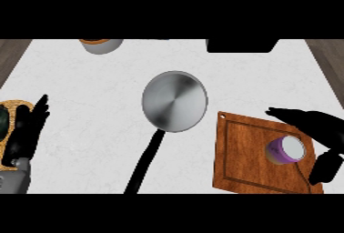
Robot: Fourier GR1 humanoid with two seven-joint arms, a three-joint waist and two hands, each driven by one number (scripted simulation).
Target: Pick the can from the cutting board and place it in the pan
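A: Where is the can (288,149)?

B: Upright on the board (245,154), towards its right side. The right hand (321,134) is spread round it, one finger reaching across above it and another part of the hand showing below and to its right. It looks set to close but has hold of nothing; I see no contact.

A: Why come in from that side?

B: I'd judge it leaves the can's left side free, and that is the way to the pan (174,101).

A: Anything between them?

B: Only bare tabletop (87,86) and the board's left edge. The pan's black handle (145,159) runs down and left, clear of that line.

A: The other hand?

B: The left hand (28,132) rests open at the left edge, fingers up, over a cork mat (8,105). A bowl (101,45) and a black object (242,45) sit at the far edge, well apart.
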